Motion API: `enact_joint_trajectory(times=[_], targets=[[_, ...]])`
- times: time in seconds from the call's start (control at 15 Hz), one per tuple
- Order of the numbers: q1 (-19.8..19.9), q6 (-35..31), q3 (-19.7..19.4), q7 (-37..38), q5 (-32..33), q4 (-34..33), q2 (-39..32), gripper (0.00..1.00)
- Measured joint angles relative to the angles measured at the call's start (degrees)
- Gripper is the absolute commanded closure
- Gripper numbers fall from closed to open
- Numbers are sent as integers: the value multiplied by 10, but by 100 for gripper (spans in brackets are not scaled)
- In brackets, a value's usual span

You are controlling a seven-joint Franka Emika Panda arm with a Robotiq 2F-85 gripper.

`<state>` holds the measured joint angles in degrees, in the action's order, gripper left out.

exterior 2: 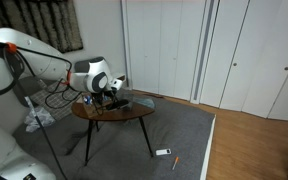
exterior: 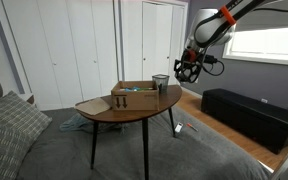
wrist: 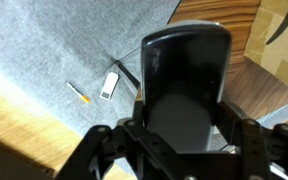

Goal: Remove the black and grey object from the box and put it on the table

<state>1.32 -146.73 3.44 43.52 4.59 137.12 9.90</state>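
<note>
You have the black and grey object (wrist: 184, 80) clamped in the gripper (wrist: 184, 132), outside the box (exterior: 132, 96) at the table's (exterior: 104, 108) edge.

In the wrist view the object fills the gap between your fingers, which press in on both its sides. It is a dark body with a grey rim, and it hides the fingertips. Behind it you see wood on one side and grey carpet on the other. In an exterior view the object (exterior: 160, 82) is up in the gripper (exterior: 185, 71), above the table's edge. On the carpet below lie a small white item (wrist: 109, 86) and an orange pen (wrist: 77, 94). The black bench (exterior: 246, 115) sits well apart by the window.
</note>
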Motion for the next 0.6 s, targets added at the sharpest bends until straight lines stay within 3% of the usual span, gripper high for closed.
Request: enact_joint_trajectory(times=[0.6], targets=[[4, -111, -6, 1, -22, -8, -103, 54]])
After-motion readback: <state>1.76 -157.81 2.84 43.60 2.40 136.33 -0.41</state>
